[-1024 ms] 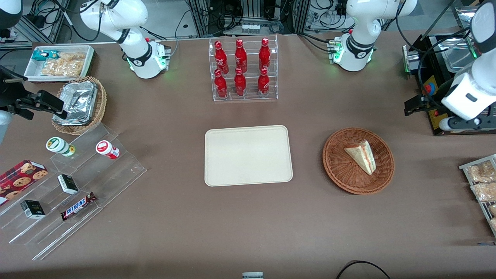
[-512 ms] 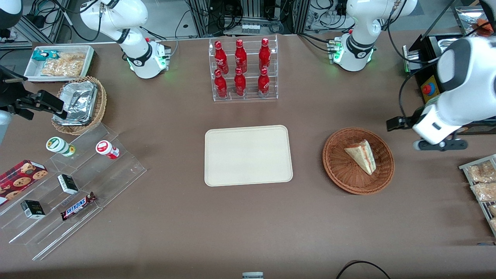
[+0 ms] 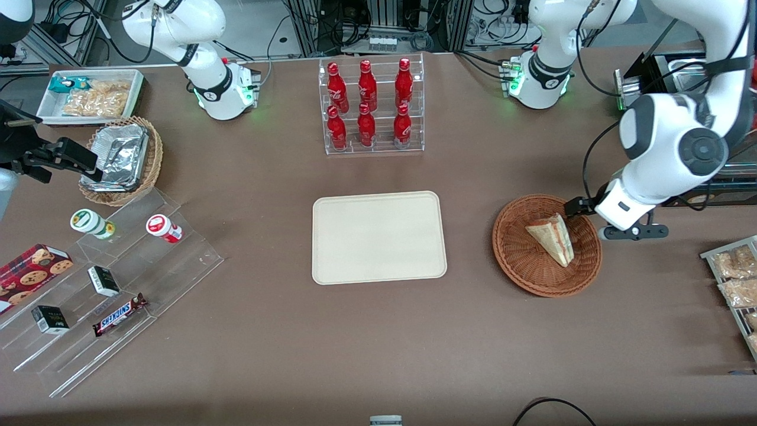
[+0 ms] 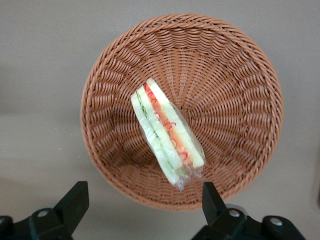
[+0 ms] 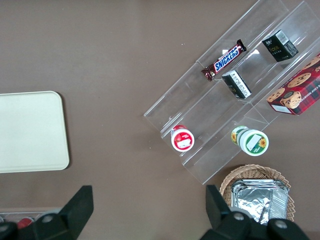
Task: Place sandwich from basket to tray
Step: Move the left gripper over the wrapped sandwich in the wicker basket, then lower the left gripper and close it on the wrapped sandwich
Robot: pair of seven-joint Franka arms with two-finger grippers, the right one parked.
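Hovering above the working arm's edge of the reddish-brown wicker basket [image 3: 547, 245], the left gripper [image 4: 142, 205] hangs with its fingers [image 4: 75, 200] spread wide and nothing between them. The sandwich [image 3: 553, 238] lies on its side inside the basket, in the right part of the front frame, a plastic-wrapped wedge with red, green and yellow filling showing along its edge. In the wrist view the sandwich [image 4: 166, 133] sits just ahead of the gap between the fingers, and its long axis runs on a slant to the line joining them, not square across it. That slant is what the coming move turns on: my judgement is that the gripper must travel a little further over the basket [image 4: 182, 107], turn somewhat at the wrist so the jaws close across the wedge's thin faces, and then descend. The cream tray [image 3: 378, 238] waits bare at the centre of the frame, well apart from the basket toward the parked arm's end.
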